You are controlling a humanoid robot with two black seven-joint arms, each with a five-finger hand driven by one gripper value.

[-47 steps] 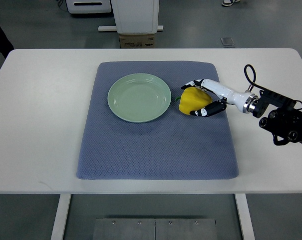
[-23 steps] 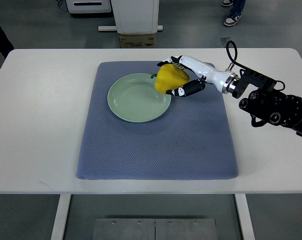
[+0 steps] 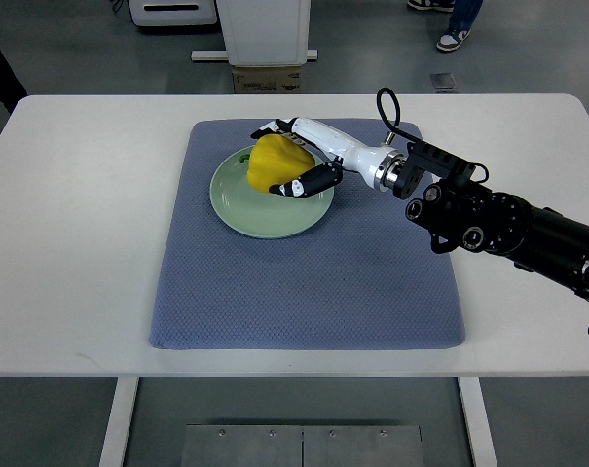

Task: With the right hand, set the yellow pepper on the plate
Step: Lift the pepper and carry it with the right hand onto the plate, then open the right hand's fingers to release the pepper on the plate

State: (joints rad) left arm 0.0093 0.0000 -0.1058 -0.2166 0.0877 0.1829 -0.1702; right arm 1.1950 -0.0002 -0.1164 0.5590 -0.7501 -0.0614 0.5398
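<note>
The right hand [image 3: 292, 161], fingers clamped around the yellow pepper [image 3: 275, 163], holds it over the far side of the green plate [image 3: 265, 216], so lowering and release come next.

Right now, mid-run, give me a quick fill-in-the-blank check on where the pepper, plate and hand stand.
1. The right hand is shut on the ____ pepper.
2. The pepper is over the pale green ____, not off on the mat.
3. The plate rests on a blue-grey ____, which lies on the white table.
4. The arm that holds the pepper comes in from the picture's ____ edge.

Missing words: yellow; plate; mat; right
</note>
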